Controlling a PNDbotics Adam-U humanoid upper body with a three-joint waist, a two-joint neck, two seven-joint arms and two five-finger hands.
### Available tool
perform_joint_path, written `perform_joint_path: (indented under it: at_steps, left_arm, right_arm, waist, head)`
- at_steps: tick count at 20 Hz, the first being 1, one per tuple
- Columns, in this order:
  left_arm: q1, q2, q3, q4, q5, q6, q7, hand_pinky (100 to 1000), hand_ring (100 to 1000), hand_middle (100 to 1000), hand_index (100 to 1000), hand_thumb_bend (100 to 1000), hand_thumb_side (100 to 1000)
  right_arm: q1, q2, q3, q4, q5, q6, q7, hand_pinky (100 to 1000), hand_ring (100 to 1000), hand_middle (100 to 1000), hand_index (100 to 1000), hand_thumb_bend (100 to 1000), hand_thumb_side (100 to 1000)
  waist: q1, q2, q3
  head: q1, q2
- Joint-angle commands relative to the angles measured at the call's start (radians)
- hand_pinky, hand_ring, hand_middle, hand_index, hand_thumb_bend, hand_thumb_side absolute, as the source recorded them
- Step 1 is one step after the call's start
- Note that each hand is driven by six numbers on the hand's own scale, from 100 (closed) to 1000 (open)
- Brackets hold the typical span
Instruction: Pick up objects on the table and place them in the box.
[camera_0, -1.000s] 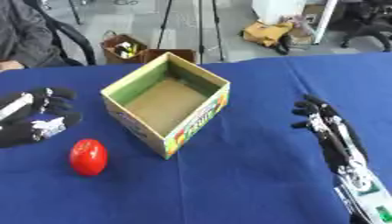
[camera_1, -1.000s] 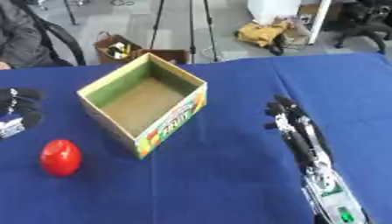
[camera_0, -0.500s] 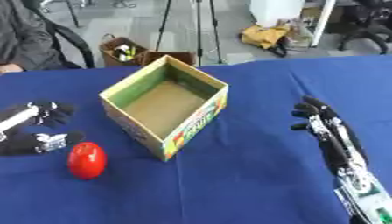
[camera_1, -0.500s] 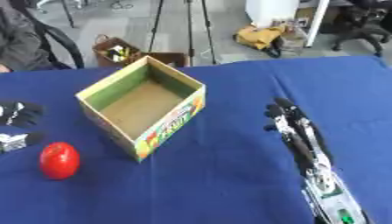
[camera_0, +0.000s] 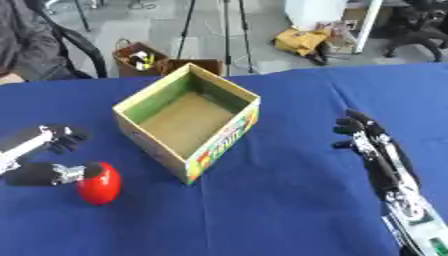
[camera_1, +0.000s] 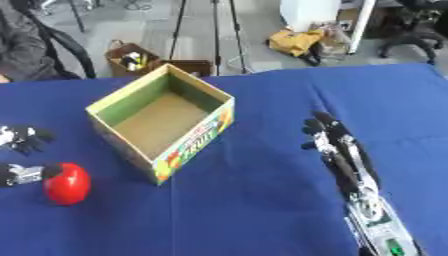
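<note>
Distance is what has changed: your left hand (camera_0: 39, 155), which a second ago lay apart from the red object (camera_0: 98, 182) and up-left of it, has swung in and is close to it, still open. One digit now reaches in low and hovers in front of the object's upper left, not yet touching, while the rest of the hand sits spread above and behind it, not yet curled round. So you are at the start of a grasp, not in one; the object still rests on the blue table (camera_0: 262, 210), unmoved from where it was a second ago.

Just to the right of that hand, past the red object, stands the open cardboard box (camera_0: 188, 120), empty inside as far as you can see, its near corner pointing toward you. It has not moved either. The lift you need, I judge, is short: up and to the right over the near wall, then release.

Far to the right, well apart from everything, your right hand (camera_0: 367, 137) hangs idle above the table with fingers relaxed and pointing away from you, where it was before.

Nothing is in the box yet, so the task is barely begun. Close the upper fingers down over the rounded top before lifting, since a smooth round thing could roll away from a one-sided push.
</note>
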Motion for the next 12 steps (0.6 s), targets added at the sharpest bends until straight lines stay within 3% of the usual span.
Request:
perform_joint_path:
  at_steps: [1, 5, 9, 12]
  left_arm:
    - [-0.018, 0.002, 0.003, -0.007, -0.062, -0.021, -0.008, 773, 767, 780, 864, 678, 693]
    - [-0.016, -0.014, 0.006, -0.007, -0.14, -0.043, -0.018, 767, 761, 776, 862, 666, 699]
    - [-0.014, -0.086, -0.004, -0.019, -0.462, -0.117, -0.023, 763, 756, 772, 862, 654, 702]
    - [-0.014, -0.104, -0.002, -0.012, -0.532, -0.147, -0.015, 760, 753, 770, 862, 648, 701]
  right_arm:
    - [-0.01, -0.016, -0.006, -0.02, 0.003, -0.001, -0.003, 618, 777, 744, 898, 124, 672]
    - [-0.009, -0.016, -0.006, -0.021, 0.002, -0.001, -0.003, 618, 777, 744, 898, 122, 673]
    - [-0.01, -0.014, -0.005, -0.021, 0.002, -0.001, -0.003, 617, 777, 744, 898, 122, 672]
    - [-0.01, -0.015, -0.006, -0.021, 0.002, -0.001, -0.003, 617, 777, 743, 898, 122, 673]
  waist:
    - [-0.002, -0.012, 0.0]
    - [-0.003, -0.012, 0.0]
    - [-0.004, -0.012, -0.001]
    - [-0.005, -0.012, -0.001]
  head:
    - [-0.001, -0.008]
    - [-0.001, -0.007]
    - [0.0, -0.008]
    - [0.0, -0.008]
